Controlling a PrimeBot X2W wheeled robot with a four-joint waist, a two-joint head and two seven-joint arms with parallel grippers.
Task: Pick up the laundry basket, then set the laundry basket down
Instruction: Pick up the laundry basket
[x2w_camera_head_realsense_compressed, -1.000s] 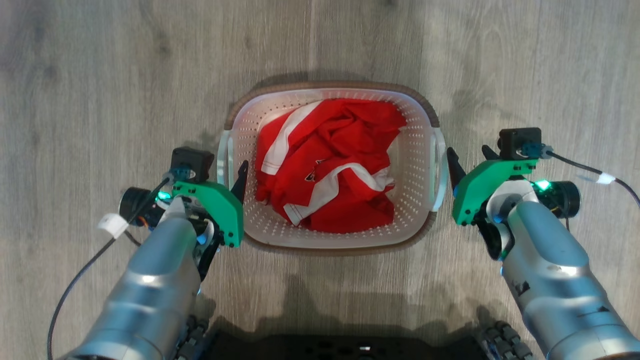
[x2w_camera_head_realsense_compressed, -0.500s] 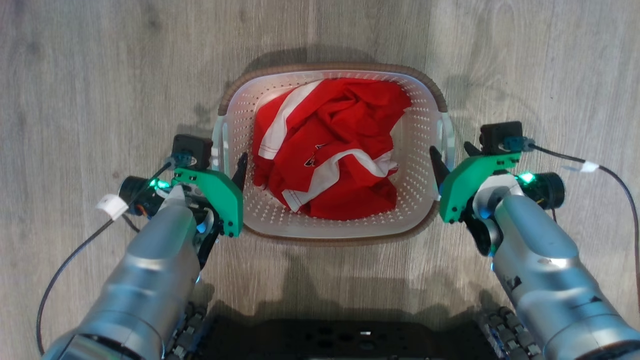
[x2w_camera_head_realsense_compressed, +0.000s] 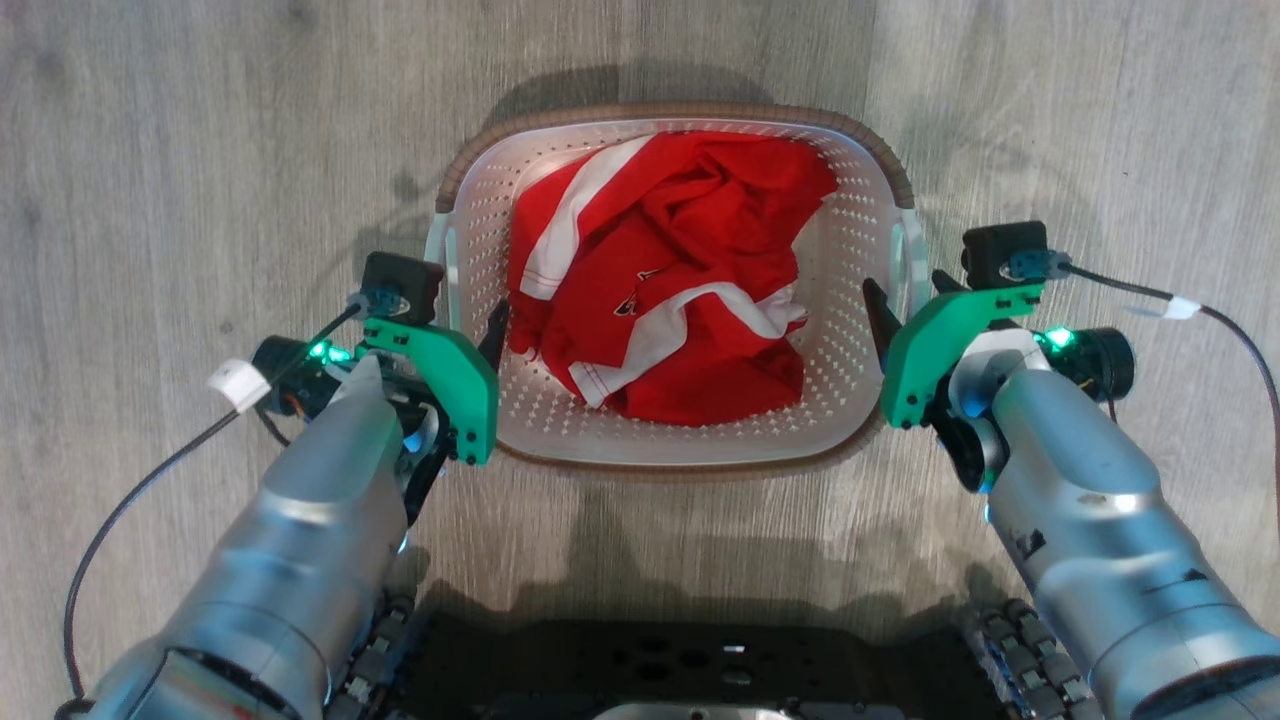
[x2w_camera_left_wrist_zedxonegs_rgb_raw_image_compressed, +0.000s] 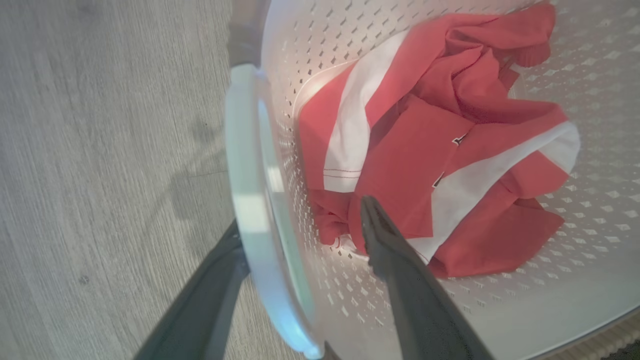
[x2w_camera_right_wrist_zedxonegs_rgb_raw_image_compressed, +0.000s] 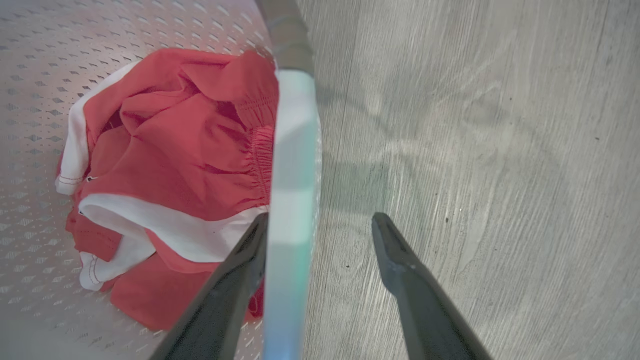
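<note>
Straddles opposite edges of the white perforated brown-rimmed plastic laundry basket (x2w_camera_head_realsense_compressed: 848, 300), frame centre, with left gripper (x2w_camera_head_realsense_compressed: 472, 318) and right gripper (x2w_camera_head_realsense_compressed: 905, 282) spread.

Floor (x2w_camera_head_realsense_compressed: 200, 150) lies open around the laundry basket (x2w_camera_head_realsense_compressed: 852, 225); red garment (x2w_camera_head_realsense_compressed: 690, 270) fills inside.

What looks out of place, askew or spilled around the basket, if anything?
Nothing stands out. The laundry basket sits upright on the floor, the red and white garment lies crumpled wholly inside, and the left gripper and right gripper stand open, each astride one side handle.
</note>
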